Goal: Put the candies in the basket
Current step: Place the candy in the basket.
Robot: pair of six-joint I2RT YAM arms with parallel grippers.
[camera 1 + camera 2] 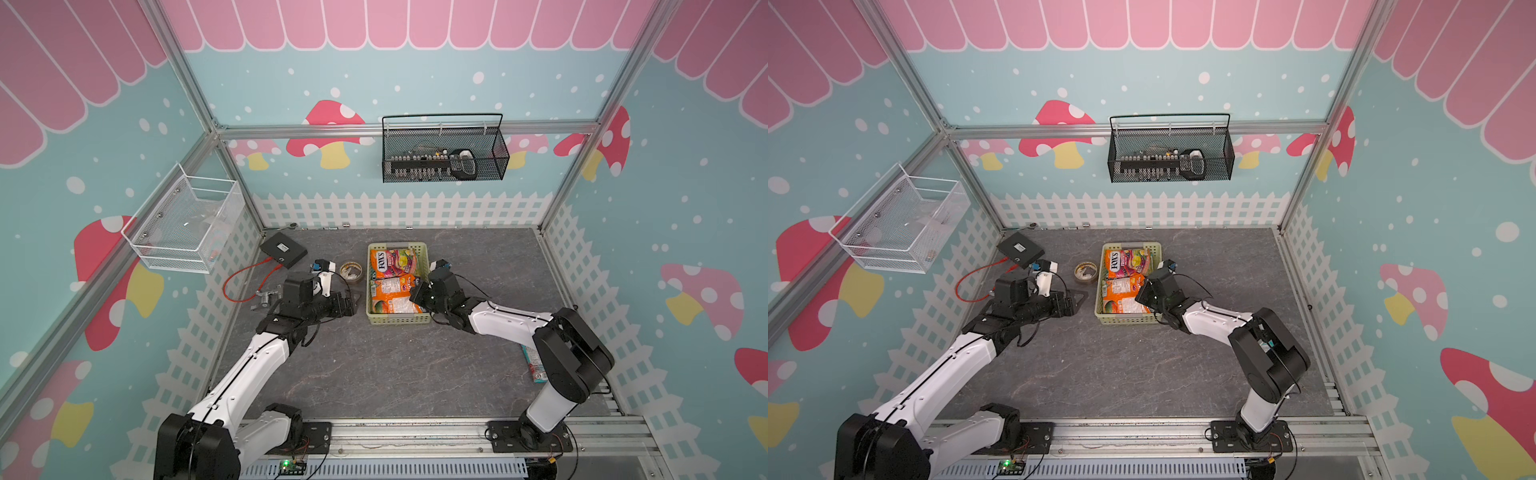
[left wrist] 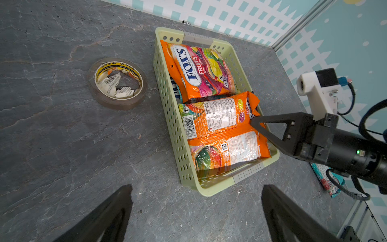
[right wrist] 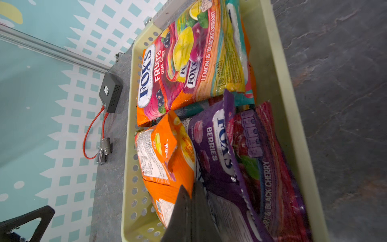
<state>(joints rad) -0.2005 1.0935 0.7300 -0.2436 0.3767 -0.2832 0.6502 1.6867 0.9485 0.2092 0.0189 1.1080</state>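
On the grey table (image 1: 395,374), the pale green holey plastic basket (image 1: 399,319) holds bright crinkly candy bags (image 1: 392,259); one teal bag (image 1: 536,368) lies outside. The closed right gripper (image 2: 254,123) pokes among them and could snag one and drag it out; the left gripper (image 2: 196,188) is open.

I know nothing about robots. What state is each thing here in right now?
basket: upright on the table, partly filled.
candy bags: several lying inside the basket, overlapping.
teal bag: on the table, outside the basket, partly hidden.
tape roll: lying flat on the table beside the basket.
left gripper: open, empty, beside the basket.
right gripper: shut, tip over the bags in the basket.
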